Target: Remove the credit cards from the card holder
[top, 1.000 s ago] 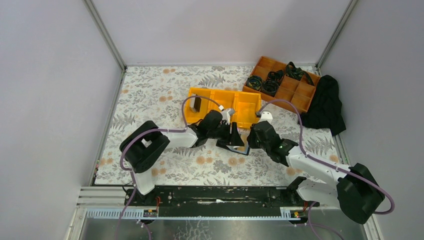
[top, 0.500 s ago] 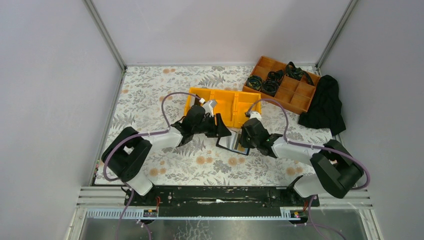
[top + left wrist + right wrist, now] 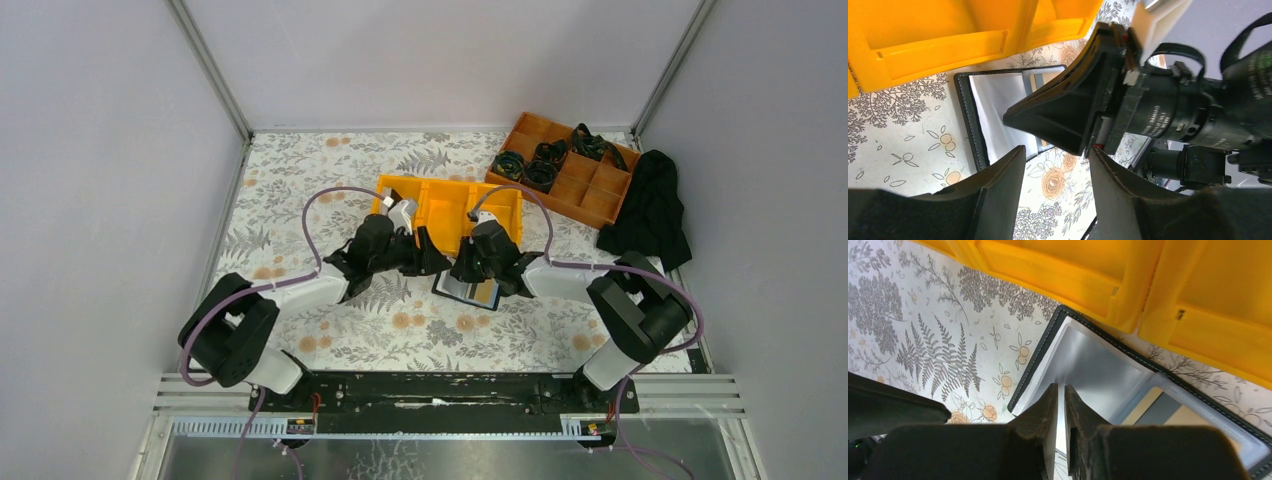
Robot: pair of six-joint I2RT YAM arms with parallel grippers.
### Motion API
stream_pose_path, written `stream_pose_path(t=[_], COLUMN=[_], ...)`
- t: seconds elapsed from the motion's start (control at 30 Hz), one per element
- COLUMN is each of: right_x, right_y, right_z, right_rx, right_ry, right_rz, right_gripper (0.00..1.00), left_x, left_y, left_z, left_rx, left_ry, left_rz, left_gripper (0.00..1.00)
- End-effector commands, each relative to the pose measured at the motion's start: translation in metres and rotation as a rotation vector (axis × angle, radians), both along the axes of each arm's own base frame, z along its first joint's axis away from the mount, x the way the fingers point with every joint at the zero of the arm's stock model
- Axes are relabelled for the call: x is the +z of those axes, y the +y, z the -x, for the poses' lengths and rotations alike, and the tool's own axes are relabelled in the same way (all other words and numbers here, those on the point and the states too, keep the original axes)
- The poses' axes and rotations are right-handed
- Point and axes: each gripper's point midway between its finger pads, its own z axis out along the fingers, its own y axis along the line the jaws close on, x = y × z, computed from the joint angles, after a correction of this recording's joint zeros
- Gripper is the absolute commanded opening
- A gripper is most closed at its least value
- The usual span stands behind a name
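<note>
Credit cards [image 3: 1145, 402] sit tucked in the card holder [image 3: 462, 288], lying open on the counter [image 3: 300, 200] just beside the yellow bin [image 3: 1058, 270], where the right gripper [image 3: 1060, 390] poises nearly closed over a sleeve [image 3: 1088, 360], probably to tease one out, left gripper [image 3: 1055, 152] open alongside.

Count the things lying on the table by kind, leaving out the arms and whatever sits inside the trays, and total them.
Yellow bin: 1
Brown divided tray: 1
Black card holder: 1
Black cloth: 1
Total: 4
</note>
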Motion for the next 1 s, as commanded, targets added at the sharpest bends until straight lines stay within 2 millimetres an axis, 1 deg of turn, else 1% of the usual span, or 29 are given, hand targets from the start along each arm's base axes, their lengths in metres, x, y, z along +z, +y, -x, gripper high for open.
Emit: stream_pose_path(t=[0.0, 0.07, 0.13, 0.2, 0.33, 0.4, 0.47, 0.53, 0.6, 0.67, 0.73, 0.8, 0.87, 0.97], right_x=[0.006, 0.003, 0.006, 0.018, 0.043, 0.053, 0.056, 0.055, 0.05, 0.042, 0.035, 0.03, 0.026, 0.021], right_y=[0.023, 0.023, 0.02, 0.013, -0.009, -0.019, -0.029, -0.039, -0.05, -0.059, -0.065, -0.07, -0.075, -0.082], right_z=[0.006, 0.01, 0.013, 0.012, 0.011, 0.012, 0.013, 0.016, 0.02, 0.024, 0.029, 0.033, 0.036, 0.041], right_rx=[0.073, 0.092, 0.09, 0.072, 0.013, -0.009, -0.028, -0.047, -0.071, -0.09, -0.102, -0.113, -0.123, -0.135], right_ry=[0.02, 0.026, 0.016, -0.021, -0.091, -0.118, -0.129, -0.136, -0.133, -0.121, -0.106, -0.094, -0.086, -0.078], right_rz=[-0.101, -0.089, -0.086, -0.082, -0.037, -0.015, 0.014, 0.039, 0.065, 0.079, 0.084, 0.09, 0.099, 0.105], right_gripper=[0.18, 0.2, 0.2, 0.2, 0.2, 0.2, 0.2, 0.21, 0.21, 0.2, 0.2, 0.2, 0.21, 0.21], left_x=[0.013, 0.013, 0.013, 0.013, 0.014, 0.019, 0.023, 0.026, 0.027, 0.02, 0.006, -0.017, -0.033, -0.05], left_y=[0.001, -0.001, -0.003, -0.006, -0.014, -0.025, -0.041, -0.056, -0.07, -0.08, -0.086, -0.086, -0.083, -0.079], left_z=[-0.006, -0.005, -0.005, -0.004, -0.005, 0.0, 0.007, 0.014, 0.019, 0.023, 0.026, 0.028, 0.03, 0.03], left_rx=[0.009, 0.003, -0.007, -0.015, -0.035, -0.094, -0.154, -0.195, -0.229, -0.257, -0.269, -0.27, -0.259, -0.251], left_ry=[-0.071, -0.064, -0.058, -0.051, -0.038, -0.028, -0.02, -0.027, -0.026, -0.006, 0.032, 0.082, 0.111, 0.131], left_rz=[0.034, 0.05, 0.063, 0.076, 0.112, 0.142, 0.144, 0.139, 0.136, 0.127, 0.117, 0.102, 0.082, 0.047], left_gripper=[0.57, 0.57, 0.57, 0.57, 0.57, 0.57, 0.57, 0.57, 0.57, 0.57, 0.56, 0.54, 0.54, 0.55])
